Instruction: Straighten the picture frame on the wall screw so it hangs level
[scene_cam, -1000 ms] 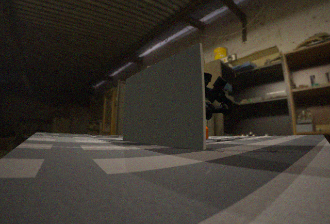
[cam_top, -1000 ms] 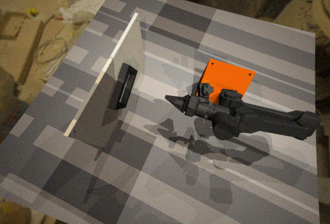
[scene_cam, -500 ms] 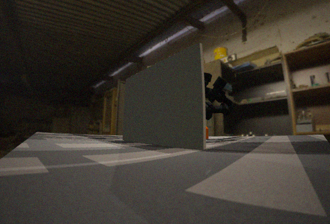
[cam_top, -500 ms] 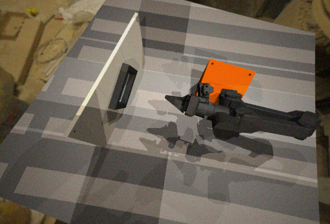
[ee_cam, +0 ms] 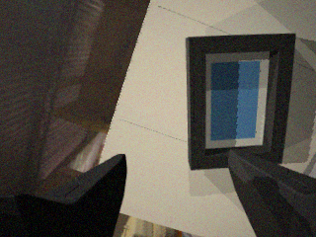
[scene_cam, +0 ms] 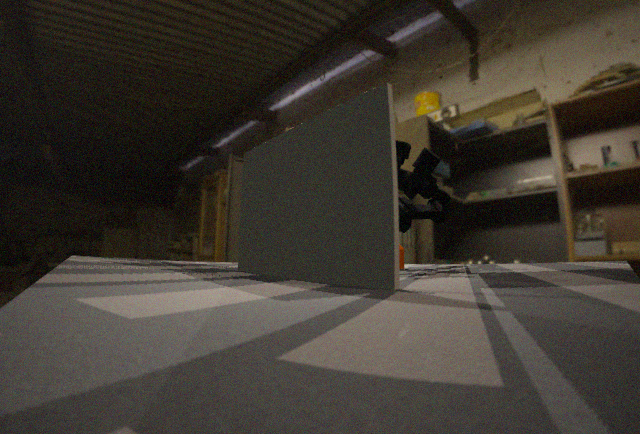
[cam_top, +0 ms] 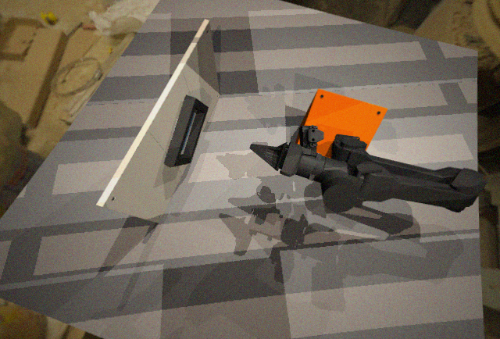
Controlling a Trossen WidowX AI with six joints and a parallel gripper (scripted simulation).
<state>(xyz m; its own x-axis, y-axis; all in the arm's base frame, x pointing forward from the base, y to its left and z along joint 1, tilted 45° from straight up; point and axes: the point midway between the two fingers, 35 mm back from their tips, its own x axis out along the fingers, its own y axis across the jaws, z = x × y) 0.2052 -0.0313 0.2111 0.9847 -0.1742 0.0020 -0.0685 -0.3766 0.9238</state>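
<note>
The dark picture frame [cam_top: 176, 141] [ee_cam: 197, 99] hangs crooked on the pale wall panel [cam_top: 133, 177] [ee_cam: 153, 104]; its picture is blue. The wrist view is rolled, with the panel's top edge at left. The frame's end farther from the top view's bottom edge, the upper end in the wrist view, sits nearer that top edge, so it is higher. My gripper [cam_top: 251, 147] [ee_cam: 177, 160] is open and empty, off the panel with a gap to the frame. In the wrist view one fingertip overlaps the frame's lower end. Screw and notched strip are hidden.
The panel's back [scene_cam: 320, 202] hides the frame in the exterior view. An orange plate [cam_top: 349, 113] lies beside and partly under the arm. The panel stands on the striped table [cam_top: 226, 307], which carries patterned light and shadows.
</note>
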